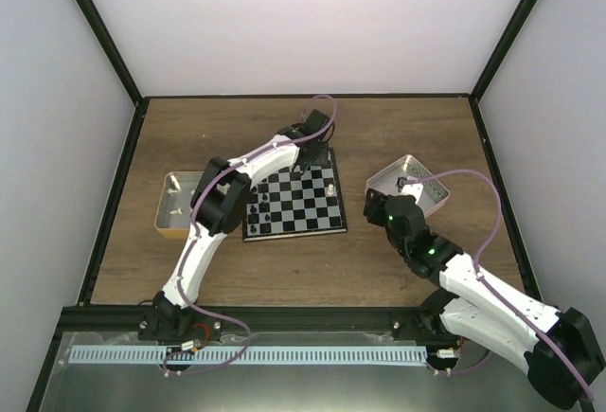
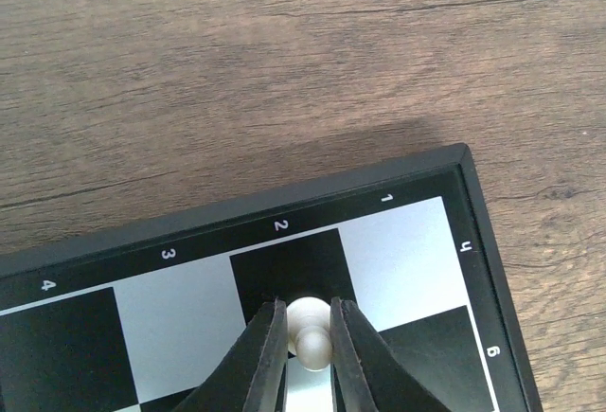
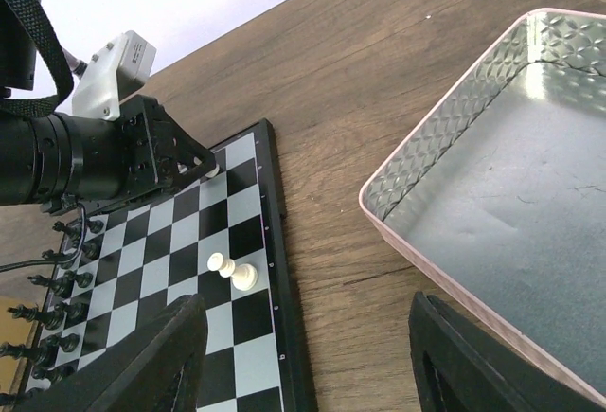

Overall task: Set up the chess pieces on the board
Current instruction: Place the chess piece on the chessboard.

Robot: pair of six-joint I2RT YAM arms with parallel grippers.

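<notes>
Left gripper pinches a white piece just over an edge square near the board corner, ready for placing, while right gripper hovers wide apart beside the tray.

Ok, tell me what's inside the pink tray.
Only bare grey floor shows in the pink tray, no pieces. Its right part is cut off in the wrist view; from above, the right gripper covers its near edge.
</notes>
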